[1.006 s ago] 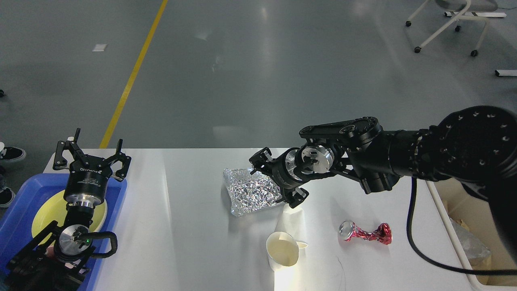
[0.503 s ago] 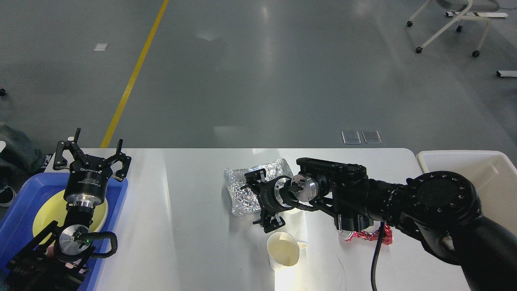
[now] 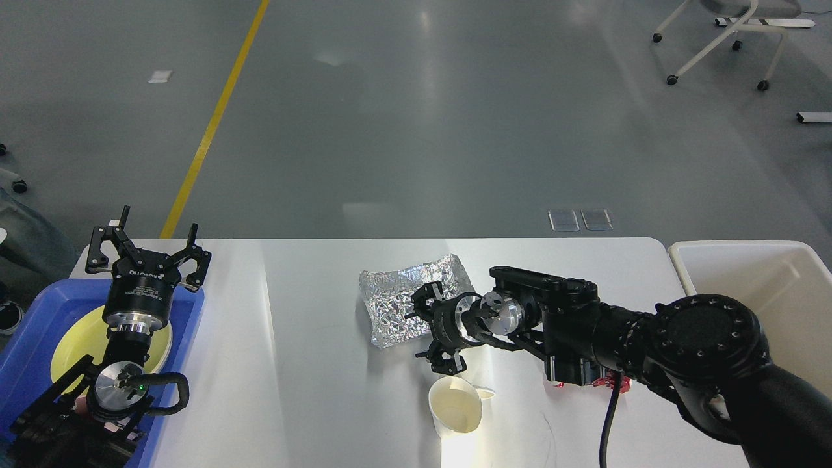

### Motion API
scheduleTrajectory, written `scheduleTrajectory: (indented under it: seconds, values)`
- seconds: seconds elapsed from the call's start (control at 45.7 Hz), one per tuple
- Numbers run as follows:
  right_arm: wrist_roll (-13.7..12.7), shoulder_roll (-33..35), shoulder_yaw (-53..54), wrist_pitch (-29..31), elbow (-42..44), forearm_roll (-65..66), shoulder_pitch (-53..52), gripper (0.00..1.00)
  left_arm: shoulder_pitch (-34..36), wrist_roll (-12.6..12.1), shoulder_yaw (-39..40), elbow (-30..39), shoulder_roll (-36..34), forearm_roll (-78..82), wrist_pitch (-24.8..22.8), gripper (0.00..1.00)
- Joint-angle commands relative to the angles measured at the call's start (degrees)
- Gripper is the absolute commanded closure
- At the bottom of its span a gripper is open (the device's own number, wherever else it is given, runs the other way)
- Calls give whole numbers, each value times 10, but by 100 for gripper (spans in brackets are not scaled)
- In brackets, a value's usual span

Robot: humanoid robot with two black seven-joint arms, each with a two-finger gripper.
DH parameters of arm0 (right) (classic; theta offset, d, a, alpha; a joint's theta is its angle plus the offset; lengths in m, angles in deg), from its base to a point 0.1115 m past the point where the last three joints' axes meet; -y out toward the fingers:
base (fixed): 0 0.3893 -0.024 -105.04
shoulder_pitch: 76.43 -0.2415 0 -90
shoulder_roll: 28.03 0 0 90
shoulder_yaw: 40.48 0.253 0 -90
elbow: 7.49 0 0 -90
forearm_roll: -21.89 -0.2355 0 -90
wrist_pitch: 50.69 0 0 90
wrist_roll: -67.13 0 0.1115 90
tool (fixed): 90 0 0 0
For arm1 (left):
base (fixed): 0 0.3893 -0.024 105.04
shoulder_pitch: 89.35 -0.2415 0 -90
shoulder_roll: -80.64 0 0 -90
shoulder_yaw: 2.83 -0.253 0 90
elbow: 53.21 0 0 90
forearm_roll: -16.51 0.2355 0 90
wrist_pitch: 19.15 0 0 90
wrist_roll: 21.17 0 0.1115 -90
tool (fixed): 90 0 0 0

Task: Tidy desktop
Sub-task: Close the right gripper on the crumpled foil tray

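In the head view, a white, smooth desk (image 3: 312, 390) with rounded corners is spread beneath both claws. The right claw (image 3: 434, 336) is held spread, empty, over a crumpled foil sheet (image 3: 396, 305), a paper cup (image 3: 455, 404) just nearer. The left claw (image 3: 148, 246) is parted, empty, above a blue tray (image 3: 26, 351).

Landmark: foil packet (image 3: 408, 305), mid desktop (image 3: 299, 364). Cup (image 3: 455, 405) upright, nearer than packet, slightly right. Crushed can (image 3: 611, 383) right of cup, mostly hidden by arm. Tray (image 3: 26, 351) far left, plate (image 3: 71, 341) in it. Bin (image 3: 747, 273) far right, off desktop edge.
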Motion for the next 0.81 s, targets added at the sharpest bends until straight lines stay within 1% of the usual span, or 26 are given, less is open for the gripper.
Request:
scheduleTrajectory:
  seconds: [0.0, 0.044, 0.131, 0.197, 0.284, 0.612, 0.678, 0.787]
  values:
    - [0, 0, 0, 0, 1, 1, 4, 42, 0, 0, 0, 0, 0, 0, 0, 3]
    - [0, 0, 0, -2, 2, 1, 7, 45, 0, 0, 0, 0, 0, 0, 0, 3]
    - [2, 1, 0, -3, 3, 1, 8, 55, 0, 0, 0, 0, 0, 0, 0, 3]
    - [3, 1, 1, -3, 7, 0, 9, 57, 0, 0, 0, 0, 0, 0, 0, 3]
    - [2, 1, 1, -3, 12, 0, 12, 65, 0, 0, 0, 0, 0, 0, 0, 3]
    - [2, 1, 1, -3, 27, 0, 13, 70, 0, 0, 0, 0, 0, 0, 0, 3]
    - [2, 1, 1, -3, 27, 0, 13, 73, 0, 0, 0, 0, 0, 0, 0, 3]
    - [2, 1, 1, -3, 26, 0, 13, 73, 0, 0, 0, 0, 0, 0, 0, 3]
